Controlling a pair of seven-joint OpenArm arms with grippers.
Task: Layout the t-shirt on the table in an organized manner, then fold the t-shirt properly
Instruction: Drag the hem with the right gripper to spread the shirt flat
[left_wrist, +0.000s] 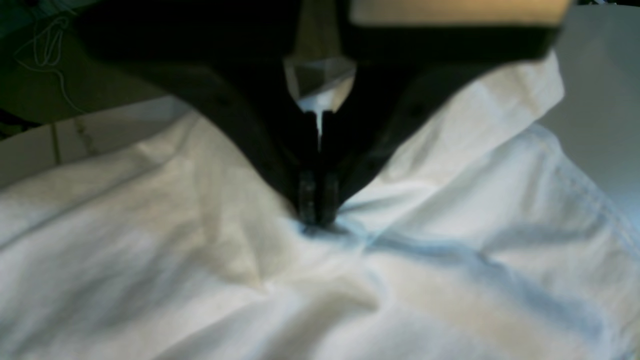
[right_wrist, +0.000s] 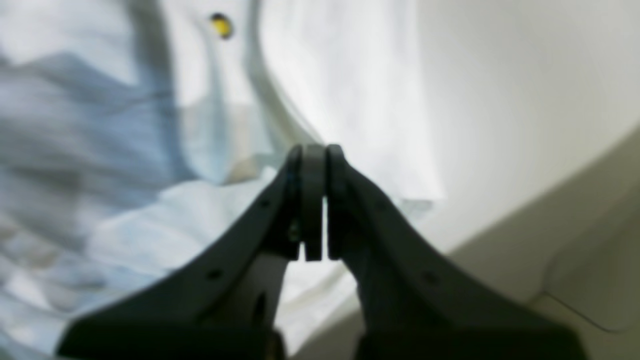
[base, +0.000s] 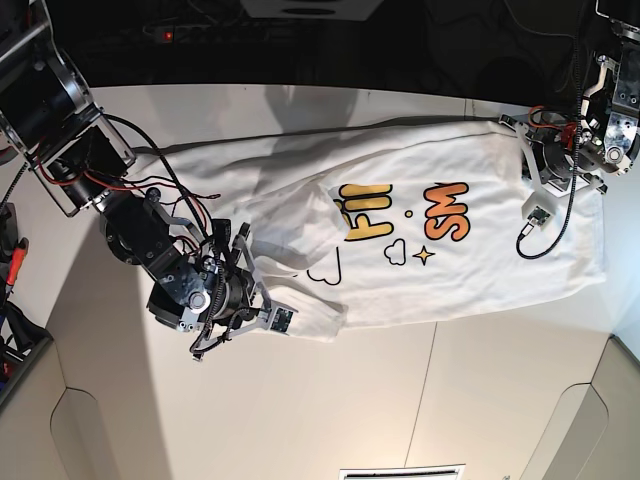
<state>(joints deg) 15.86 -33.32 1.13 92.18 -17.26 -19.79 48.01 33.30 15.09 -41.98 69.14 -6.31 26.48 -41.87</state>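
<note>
The t-shirt (base: 400, 225) lies spread across the far half of the white worktop (base: 400, 400), print side up, its long axis running between the two sets of fingers.

Left fingers (left_wrist: 316, 207): clenched, tips pressed together and down into the white fabric. Creases radiate outward from the tips, and a folded hem edge sits just beyond them to one side. In the base view this arm stands at the shirt's edge on that view's right side. The fabric is pinched between the tips (a narrow sliver of white shows in the gap higher up).

Right fingers (right_wrist: 314, 200): clenched, tips closed flat against each other. Whether cloth is caught between them cannot be told. Rumpled fabric lies directly below and to one side of the tips; bare worktop lies to the other side. A small yellow dot with a dark outline (right_wrist: 221, 25) shows on the fabric well beyond the tips.

Readable print: orange-and-yellow block letters, seen rotated in the base view. One group reads "SM" (base: 445, 212); the other (base: 365, 215) is partly folded under and cannot be read in full. A cloud outline (base: 395, 252) and a four-point star (base: 424, 255) sit beside the letters.
</note>
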